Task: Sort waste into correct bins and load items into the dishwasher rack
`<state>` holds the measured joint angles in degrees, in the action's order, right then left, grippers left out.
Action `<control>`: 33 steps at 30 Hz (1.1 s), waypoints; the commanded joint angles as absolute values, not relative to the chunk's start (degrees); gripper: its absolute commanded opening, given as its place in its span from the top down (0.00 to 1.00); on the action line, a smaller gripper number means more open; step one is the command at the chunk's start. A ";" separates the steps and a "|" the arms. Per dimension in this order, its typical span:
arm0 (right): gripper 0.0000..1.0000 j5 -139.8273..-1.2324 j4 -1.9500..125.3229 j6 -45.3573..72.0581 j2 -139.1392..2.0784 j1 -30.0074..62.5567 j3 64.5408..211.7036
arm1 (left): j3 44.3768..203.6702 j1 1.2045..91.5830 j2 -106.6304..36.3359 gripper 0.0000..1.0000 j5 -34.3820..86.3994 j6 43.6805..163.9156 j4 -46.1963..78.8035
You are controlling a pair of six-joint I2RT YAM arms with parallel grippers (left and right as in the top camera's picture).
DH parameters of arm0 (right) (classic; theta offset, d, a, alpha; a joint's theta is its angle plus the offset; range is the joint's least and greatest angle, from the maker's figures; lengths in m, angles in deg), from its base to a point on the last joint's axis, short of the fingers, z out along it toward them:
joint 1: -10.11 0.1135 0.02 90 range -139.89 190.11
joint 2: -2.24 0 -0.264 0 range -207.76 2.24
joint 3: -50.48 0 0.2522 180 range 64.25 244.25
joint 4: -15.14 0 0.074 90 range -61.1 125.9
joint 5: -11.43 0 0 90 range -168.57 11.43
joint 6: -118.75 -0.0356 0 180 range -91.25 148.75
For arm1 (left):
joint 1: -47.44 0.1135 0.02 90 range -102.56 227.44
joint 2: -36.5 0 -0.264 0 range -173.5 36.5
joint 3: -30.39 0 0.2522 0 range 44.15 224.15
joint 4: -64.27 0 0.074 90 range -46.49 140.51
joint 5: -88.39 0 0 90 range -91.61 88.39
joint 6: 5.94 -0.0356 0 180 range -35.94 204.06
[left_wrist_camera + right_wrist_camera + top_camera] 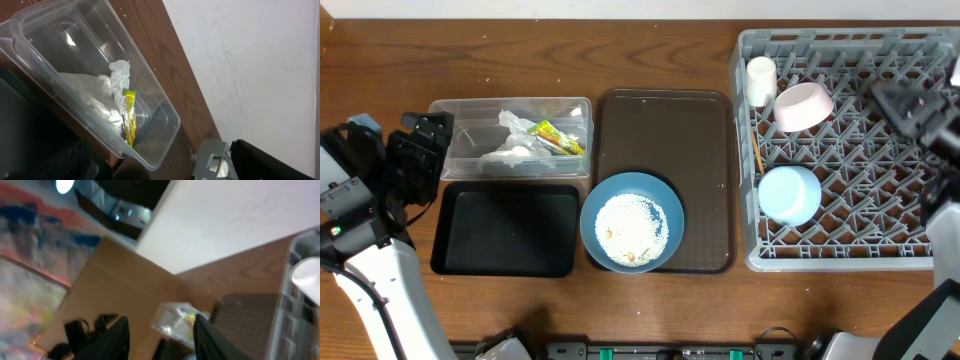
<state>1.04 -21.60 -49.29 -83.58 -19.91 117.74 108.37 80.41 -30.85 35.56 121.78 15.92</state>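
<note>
**Rice bowl left on the tray, left arm parked at the frame edge, right arm moving**

The clear plastic rectangular tub (pixel 445 108) at upper left of the overhead view held the crumpled white paper napkin (pixel 510 150) and the small yellow-green printed wrapper (pixel 558 138), so the dry waste looked sorted. Directly below it, the shallow black rectangular tray (pixel 505 230) showed nothing inside, probably kept for food.

The large medium blue bowl (pixel 588 215) sat at lower centre, on the near left corner of the dark brown serving tray (pixel 700 150), with the white rice-like scraps (pixel 632 228) in it. It was just right of the black tray, handy for tipping.

In the light-grey plastic rack (pixel 840 262) at right were the white cup (pixel 760 80), the small pink bowl (pixel 803 106), the small light blue bowl (pixel 790 194) and the wooden chopsticks (pixel 757 145) along its left edge.

The left gripper (pixel 420 150) hung beside the tub's left end; its fingers were wide apart. The right gripper (pixel 161 320) was moving over the rack's upper right with fingers spread and nothing between them. The rice bowl lay well apart from both.
</note>
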 commanded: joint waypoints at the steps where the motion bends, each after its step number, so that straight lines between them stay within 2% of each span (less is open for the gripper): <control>1: 0.60 -12.14 -10.04 -37.07 -83.27 -16.15 122.16 | 108.88 80.74 -30.96 0.09 36.08 121.88 15.79; 8: 0.60 -33.62 34.27 3.84 -83.27 -4.41 132.23 | 108.88 80.74 -30.96 0.09 36.08 121.88 15.79; 13: 0.58 -51.35 64.01 22.09 -83.27 5.16 142.94 | 108.88 80.74 -30.96 0.09 36.08 121.88 15.79; 15: 0.62 -55.70 76.14 27.19 -83.27 9.14 146.79 | 108.88 80.74 -30.96 0.09 36.08 121.88 15.79; 19: 0.83 -61.67 93.43 28.87 -83.29 15.89 147.75 | 108.88 80.76 -30.96 0.09 36.08 121.88 15.79; 22: 0.97 -68.16 99.82 28.76 -83.40 18.67 145.30 | 108.88 80.76 -30.96 0.09 36.08 121.88 15.79; 23: 0.99 -70.93 101.02 28.21 -83.40 19.17 144.12 | 108.88 80.76 -30.96 0.09 36.08 121.88 15.79; 28: 0.99 -80.64 101.43 23.99 -83.40 19.32 138.05 | 108.88 80.76 -30.96 0.09 36.08 121.88 15.79; 33: 0.96 -83.26 96.08 22.36 -83.43 18.12 133.67 | 108.88 80.76 -30.96 0.09 36.08 121.88 15.79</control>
<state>-78.61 97.50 23.89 -83.40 18.76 135.14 108.35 80.41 -30.87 35.56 121.78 15.90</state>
